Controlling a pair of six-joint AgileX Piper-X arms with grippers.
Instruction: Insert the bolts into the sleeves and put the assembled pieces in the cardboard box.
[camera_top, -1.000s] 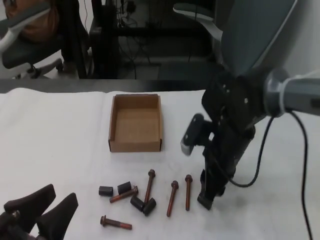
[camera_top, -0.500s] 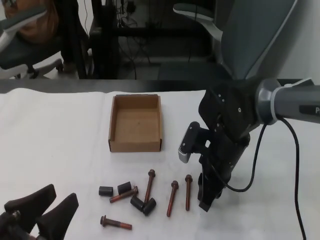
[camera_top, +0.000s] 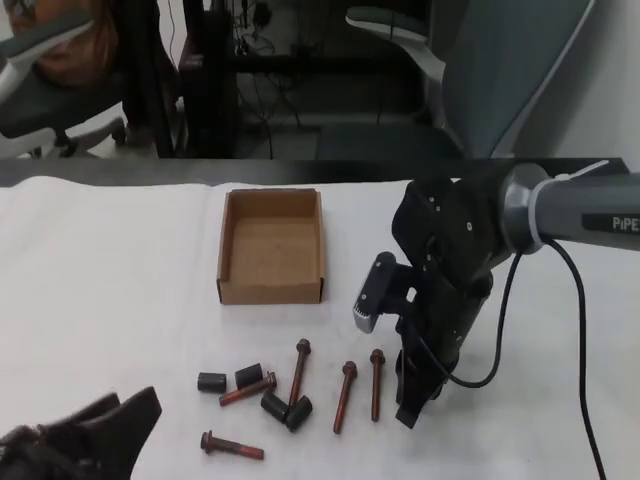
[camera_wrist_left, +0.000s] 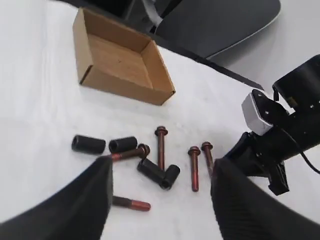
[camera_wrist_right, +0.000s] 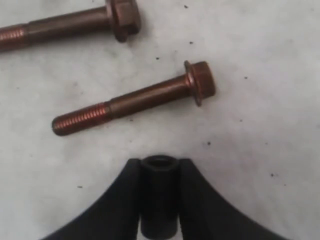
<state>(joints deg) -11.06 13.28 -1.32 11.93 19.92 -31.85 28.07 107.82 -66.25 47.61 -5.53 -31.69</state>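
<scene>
Gripping a black sleeve (camera_wrist_right: 159, 200) with its bore facing the bolt (camera_wrist_right: 135, 97), your right claw (camera_top: 410, 405) sits closed on it, likely to line them up; your left claw (camera_wrist_left: 161, 165) hovers wide open, empty.

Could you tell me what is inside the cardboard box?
The cardboard box shows only its bare floor, with nothing lying on it; its near wall hides a strip of that floor.
</scene>
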